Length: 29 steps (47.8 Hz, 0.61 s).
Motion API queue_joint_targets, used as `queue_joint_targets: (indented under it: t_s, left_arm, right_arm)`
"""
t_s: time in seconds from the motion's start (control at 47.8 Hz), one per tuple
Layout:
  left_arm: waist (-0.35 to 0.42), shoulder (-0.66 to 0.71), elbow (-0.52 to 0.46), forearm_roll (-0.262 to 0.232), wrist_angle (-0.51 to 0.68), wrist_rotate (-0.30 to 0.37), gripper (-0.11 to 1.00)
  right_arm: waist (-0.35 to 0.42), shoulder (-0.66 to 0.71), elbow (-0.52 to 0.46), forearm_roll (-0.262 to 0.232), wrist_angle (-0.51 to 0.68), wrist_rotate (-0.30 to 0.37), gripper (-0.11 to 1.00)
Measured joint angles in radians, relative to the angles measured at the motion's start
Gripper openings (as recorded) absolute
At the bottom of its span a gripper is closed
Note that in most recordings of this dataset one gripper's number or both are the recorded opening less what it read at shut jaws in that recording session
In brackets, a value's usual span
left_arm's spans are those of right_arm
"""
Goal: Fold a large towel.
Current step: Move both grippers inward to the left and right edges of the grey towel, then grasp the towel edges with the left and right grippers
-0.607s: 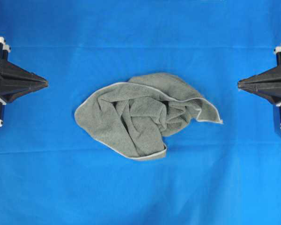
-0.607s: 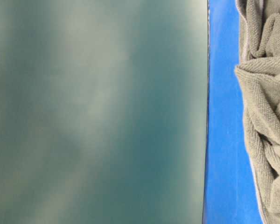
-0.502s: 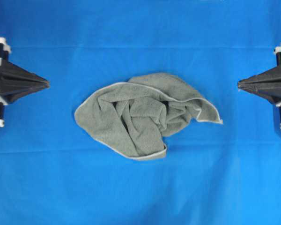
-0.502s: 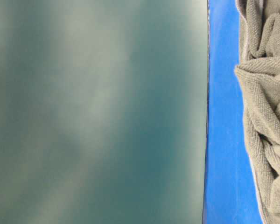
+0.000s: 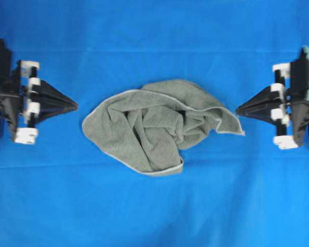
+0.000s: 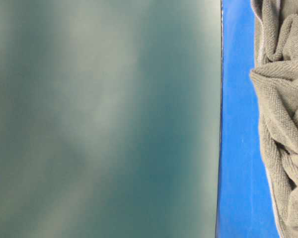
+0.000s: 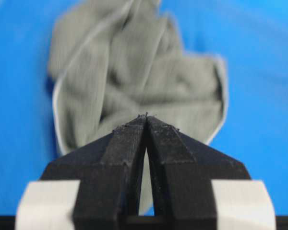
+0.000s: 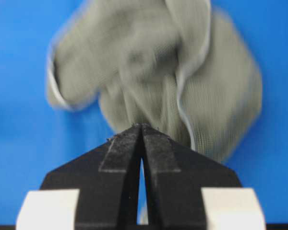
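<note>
Lying crumpled on the blue cloth (image 5: pixel 154 216), the towel (image 5: pixel 154 123) sits between both grippers. Left gripper (image 5: pixel 75 106) is clenched, empty, near its left edge. Right gripper (image 5: pixel 238 109) is clenched, empty, just beside its right corner.

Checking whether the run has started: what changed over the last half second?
Both arms moved in toward the towel: the left tool from the left edge, the right tool from the right. Both are shut and hold nothing. The towel lies crumpled, unmoved and untouched.
</note>
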Motion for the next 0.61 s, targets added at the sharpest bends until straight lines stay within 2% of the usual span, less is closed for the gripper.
queue_joint_targets:
  t_s: [0.042,0.105,0.272,0.356,0.607]
  left_arm:
    - [0.003,0.034,0.000,0.000,0.000,-0.025,0.03]
    - [0.006,0.100,-0.006,0.000,0.000,-0.061,0.17]
    - [0.011,0.278,-0.049,0.000,0.002,-0.091,0.68]
    - [0.011,0.357,-0.074,0.000,0.002,-0.091,0.84]
    - [0.063,0.554,-0.107,0.000,0.002,-0.086,0.82]
  right_arm:
    - [-0.006,0.034,-0.002,0.000,0.018,0.017,0.01]
    - [-0.015,0.081,-0.006,0.000,0.035,0.034,0.02]
    - [-0.018,0.206,-0.021,0.000,0.046,0.044,0.50]
    - [-0.020,0.261,-0.025,0.000,0.046,0.044,0.66]
    - [-0.051,0.387,-0.032,0.000,0.023,0.046,0.62]
